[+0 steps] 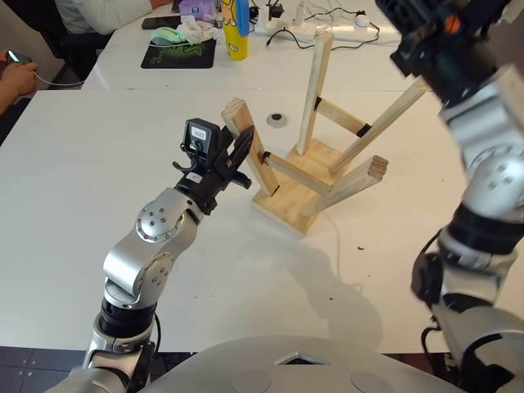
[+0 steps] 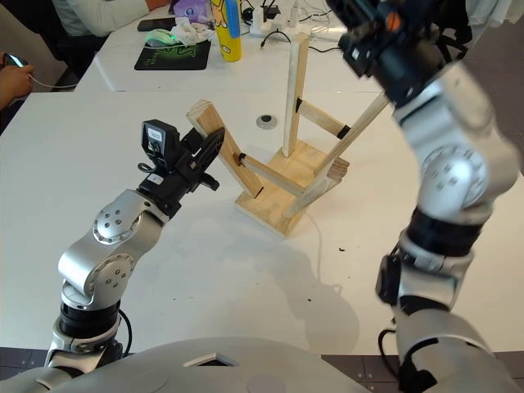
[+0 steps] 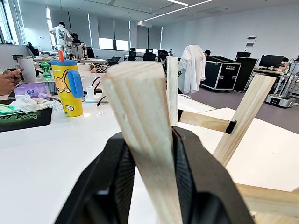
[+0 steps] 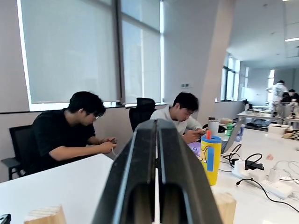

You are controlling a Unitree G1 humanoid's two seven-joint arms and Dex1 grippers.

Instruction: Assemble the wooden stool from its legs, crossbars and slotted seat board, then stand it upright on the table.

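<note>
Left gripper (image 1: 236,155) was clamped on the near-left leg (image 1: 237,113), fingers (image 3: 196,182) flat on both faces just under its free end. That leg leaned out toward 10 o'clock from the seat board (image 1: 282,206), tip well above the table (image 1: 82,205).

Right gripper (image 4: 156,140) was high at 2 o'clock of the board, fingers pressed together, nothing seen between them. Cut end of the long right leg (image 1: 385,123) sat just beside it; touching or not, couldn't tell.

Stool (image 1: 315,160) was upside down: board down on the table, four legs up and splayed. Back leg (image 1: 315,82) stood close to upright at 12 o'clock. Fourth leg (image 1: 354,182) stood up, leaning to 3 o'clock, its end past the board's edge. One crossbar (image 1: 342,117) tied back leg to right leg. A second bar (image 1: 296,172) ran from the gripped leg in over the board.

Edges: board's near corner pointed to 6 o'clock, with a wide stretch of tabletop from there to the table's near edge and out to 9 o'clock. Far edge ran just behind the stool at 12 o'clock, with a round cable port (image 1: 277,120) near it at 11. Beyond the seam, a second table (image 1: 123,74) carried a yellow bottle (image 1: 237,29), mouse pad (image 1: 176,53) and cables (image 1: 327,29).
</note>
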